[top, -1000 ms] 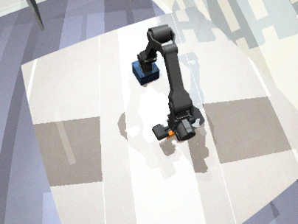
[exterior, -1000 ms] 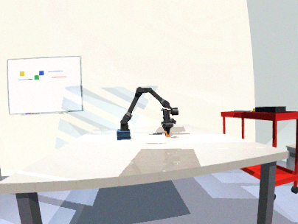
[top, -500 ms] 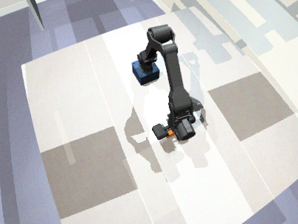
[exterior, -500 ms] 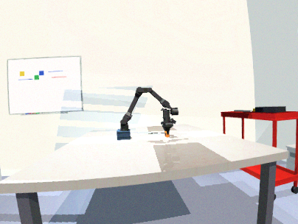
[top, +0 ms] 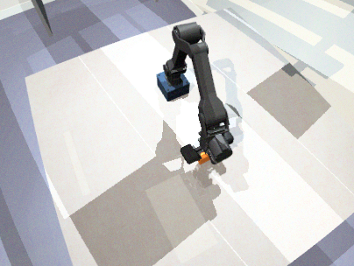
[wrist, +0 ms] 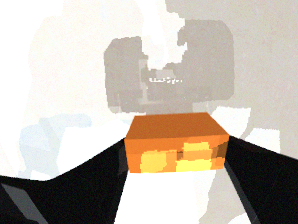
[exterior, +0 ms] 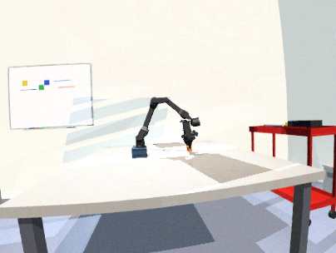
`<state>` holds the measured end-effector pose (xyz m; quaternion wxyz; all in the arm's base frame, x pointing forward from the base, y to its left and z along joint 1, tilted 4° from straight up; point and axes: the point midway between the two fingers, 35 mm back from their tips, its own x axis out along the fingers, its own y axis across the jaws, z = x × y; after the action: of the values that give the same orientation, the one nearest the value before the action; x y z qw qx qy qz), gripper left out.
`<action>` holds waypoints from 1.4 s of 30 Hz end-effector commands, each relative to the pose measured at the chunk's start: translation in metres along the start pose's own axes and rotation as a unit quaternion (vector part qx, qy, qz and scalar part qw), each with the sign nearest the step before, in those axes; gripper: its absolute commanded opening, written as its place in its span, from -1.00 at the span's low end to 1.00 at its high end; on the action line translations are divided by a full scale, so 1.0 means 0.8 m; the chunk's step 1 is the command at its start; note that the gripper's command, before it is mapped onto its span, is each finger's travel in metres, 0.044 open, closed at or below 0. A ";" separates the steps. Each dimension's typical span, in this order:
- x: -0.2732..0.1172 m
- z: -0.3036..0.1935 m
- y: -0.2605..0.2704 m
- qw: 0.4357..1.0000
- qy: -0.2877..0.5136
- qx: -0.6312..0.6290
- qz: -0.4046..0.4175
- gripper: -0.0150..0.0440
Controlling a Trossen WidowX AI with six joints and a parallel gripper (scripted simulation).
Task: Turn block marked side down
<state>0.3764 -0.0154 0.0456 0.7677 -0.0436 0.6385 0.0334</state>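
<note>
The orange block sits clamped between the two black fingers of the gripper — low over the pale table, arm bent downward.

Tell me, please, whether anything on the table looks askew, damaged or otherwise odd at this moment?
Nothing stands out. The orange block sits squarely between the tool's two dark fingers, gripped on its sides and undamaged. The arm's blue base stands flat on the table, and nothing looks spilled or toppled.
</note>
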 end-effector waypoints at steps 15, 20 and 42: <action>0.014 -0.004 -0.001 0.991 -0.131 0.002 0.004 -0.49; 0.014 -0.006 0.000 0.986 -0.169 0.002 0.004 -0.49; 0.037 -0.001 -0.002 0.953 -0.303 -0.001 0.002 -0.49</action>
<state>0.3811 -0.0173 0.0252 0.9212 -0.0348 0.3849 0.0453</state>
